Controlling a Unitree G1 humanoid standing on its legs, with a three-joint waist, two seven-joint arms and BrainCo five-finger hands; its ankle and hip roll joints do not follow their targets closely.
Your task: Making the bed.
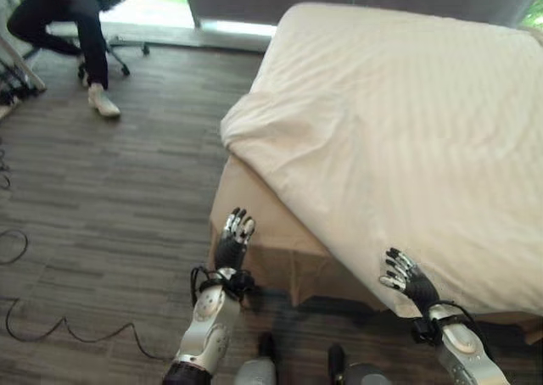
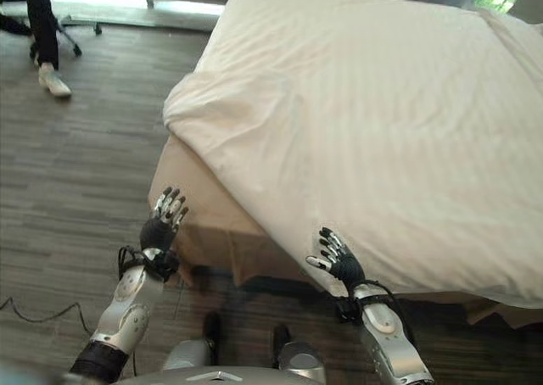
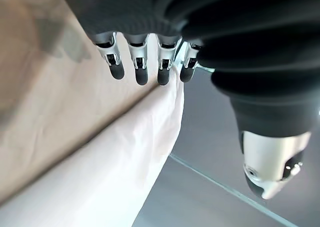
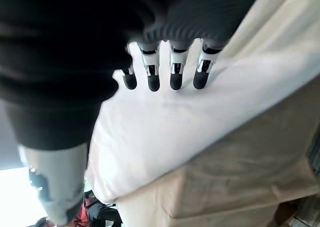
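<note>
Bed (image 1: pixel 254 207): takes up the upper right of the head views; its tan base shows at the near left corner, where the cover does not reach.
Duvet (image 1: pixel 407 122): cream, faintly striped, spread over most of the bed; its near left corner is bunched and folded back, and its lower edge runs slantwise across the bed down toward the near right side, hanging over the edge there.
Left hand (image 1: pixel 234 237): raised just off the bed's near left corner, beside the bare tan base; fingers straight and slightly spread, holding nothing (the left wrist view shows the fingers (image 3: pixel 140 67) in a row with the duvet's edge past them, not gripped).
Right hand (image 2: pixel 338 256): at the bed's near edge, right by the hanging duvet hem; fingers extended and loose, nothing pinched. Whether the tips touch the cloth cannot be told.
Floor (image 1: pixel 110 198): dark wood-look planks to the left of the bed.
Person (image 1: pixel 72 20): seated on an office chair (image 1: pixel 114 54) well away from the bed's far left corner, dark trousers, a pale shoe on the floor.
Writing: no legible print or labels anywhere on bed or duvet.
</note>
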